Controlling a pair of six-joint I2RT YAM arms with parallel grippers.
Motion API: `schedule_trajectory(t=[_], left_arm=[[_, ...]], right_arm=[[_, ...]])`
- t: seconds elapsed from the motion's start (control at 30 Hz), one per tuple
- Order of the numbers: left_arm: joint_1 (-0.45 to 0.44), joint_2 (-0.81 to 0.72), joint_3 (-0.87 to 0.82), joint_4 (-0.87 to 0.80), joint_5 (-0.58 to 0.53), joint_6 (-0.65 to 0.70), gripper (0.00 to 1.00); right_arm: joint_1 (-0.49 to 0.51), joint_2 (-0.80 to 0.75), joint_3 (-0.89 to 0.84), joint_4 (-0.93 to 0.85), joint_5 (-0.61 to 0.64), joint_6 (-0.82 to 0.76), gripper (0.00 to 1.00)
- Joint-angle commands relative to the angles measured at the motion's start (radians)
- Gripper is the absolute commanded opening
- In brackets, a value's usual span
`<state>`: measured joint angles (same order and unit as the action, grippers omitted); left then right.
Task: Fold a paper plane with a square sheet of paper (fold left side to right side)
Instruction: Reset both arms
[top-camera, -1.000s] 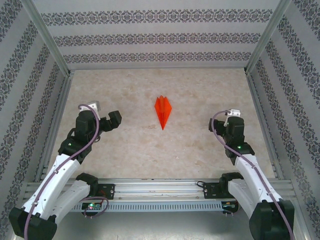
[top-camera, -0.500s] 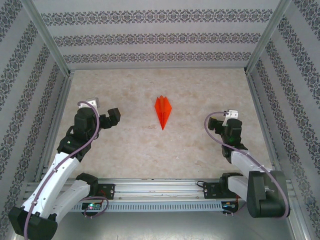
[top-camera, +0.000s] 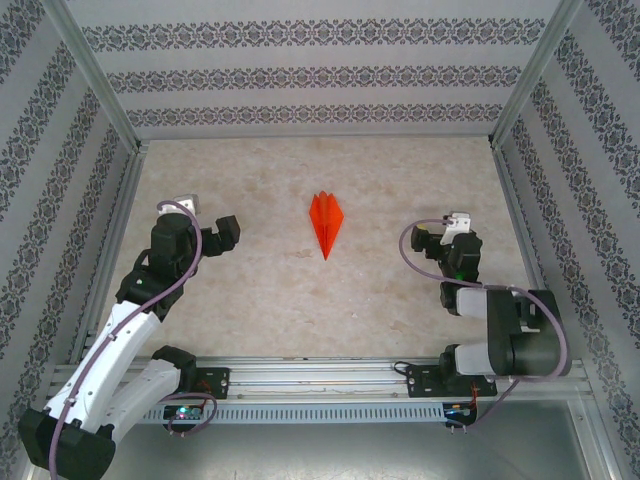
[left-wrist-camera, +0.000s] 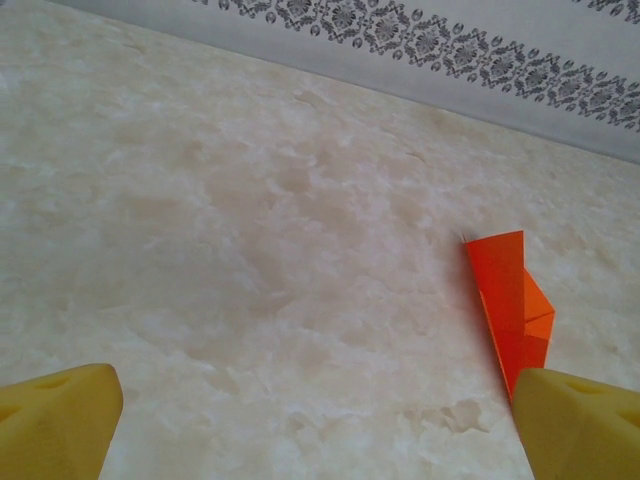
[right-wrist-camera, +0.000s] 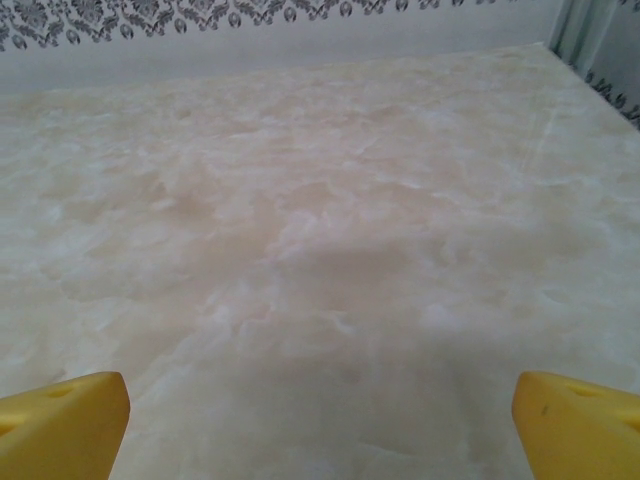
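Presently my left gripper (top-camera: 226, 234) stands spread and empty; the paper plane (top-camera: 326, 222) lies flat on the table (top-camera: 260, 300), well apart from it and from my right gripper (top-camera: 424, 240), likewise spread. Judged light and crushable: pinch gently along the centre crease.

It was a robot test cell in a lab, not a home. A pale marble-patterned worktop (top-camera: 250, 290) was boxed in by silver aluminium frame posts (top-camera: 100, 85) and flat wall panels of grey-striped floral wallpaper (top-camera: 320, 75). Two white-and-black robot arms (top-camera: 110, 350) were bolted to a metal rail (top-camera: 320, 372) along its near edge.
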<state>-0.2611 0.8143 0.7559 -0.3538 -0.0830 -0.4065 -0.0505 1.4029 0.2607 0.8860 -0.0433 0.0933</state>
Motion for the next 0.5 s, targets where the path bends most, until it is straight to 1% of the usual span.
schedule_trajectory(t=[0.0, 0.13, 0.23, 0.3, 0.33, 0.4, 0.47], left_arm=[[0.021, 0.002, 0.018, -0.048, -0.052, 0.031, 1.00], [0.028, -0.006, 0.009, -0.077, -0.097, 0.044, 1.00], [0.035, -0.019, -0.018, -0.061, -0.125, 0.061, 1.00], [0.037, -0.028, -0.050, -0.021, -0.149, 0.085, 1.00], [0.041, -0.030, -0.073, 0.009, -0.168, 0.099, 1.00], [0.046, -0.030, -0.124, 0.089, -0.210, 0.133, 1.00], [0.053, -0.022, -0.197, 0.203, -0.259, 0.177, 1.00]], right_arm=[[-0.008, 0.051, 0.029, 0.123, -0.059, -0.012, 0.98], [-0.009, 0.129, 0.063, 0.145, -0.083, -0.011, 0.98], [-0.006, 0.117, 0.077, 0.095, -0.082, -0.022, 0.98], [0.003, 0.122, 0.077, 0.081, -0.053, -0.024, 0.98], [0.016, 0.125, 0.106, 0.073, -0.023, -0.029, 0.98], [0.032, 0.123, 0.115, 0.054, 0.008, -0.039, 0.98], [0.035, 0.124, 0.115, 0.054, 0.011, -0.040, 0.98]])
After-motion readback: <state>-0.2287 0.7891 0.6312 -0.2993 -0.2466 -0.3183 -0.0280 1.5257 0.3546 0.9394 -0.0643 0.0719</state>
